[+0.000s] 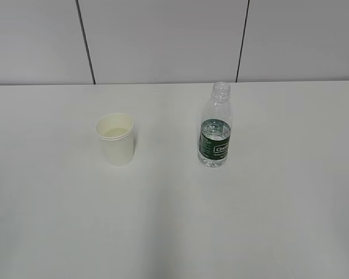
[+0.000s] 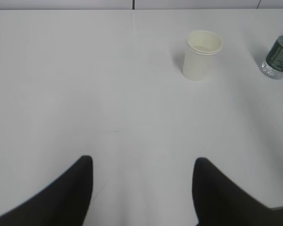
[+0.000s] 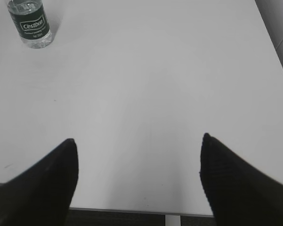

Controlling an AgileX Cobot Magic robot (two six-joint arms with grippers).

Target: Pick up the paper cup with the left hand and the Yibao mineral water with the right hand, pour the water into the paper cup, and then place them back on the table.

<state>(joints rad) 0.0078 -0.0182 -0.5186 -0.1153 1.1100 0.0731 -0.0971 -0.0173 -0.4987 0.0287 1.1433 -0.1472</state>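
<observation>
A small white paper cup (image 1: 115,139) stands upright on the white table (image 1: 174,221), left of centre; it also shows far ahead in the left wrist view as the cup (image 2: 202,55). The uncapped Yibao mineral water bottle (image 1: 215,128) with its dark green label stands to the cup's right, partly filled; the bottle (image 3: 29,22) sits at the top left of the right wrist view and the bottle (image 2: 278,59) at the right edge of the left wrist view. My left gripper (image 2: 143,162) is open and empty, well short of the cup. My right gripper (image 3: 138,140) is open and empty near the table's front edge.
A grey panelled wall (image 1: 162,40) runs behind the table. The table's front edge (image 3: 132,211) lies just under the right gripper, and its right edge (image 3: 273,52) shows in the right wrist view. Neither arm appears in the exterior view.
</observation>
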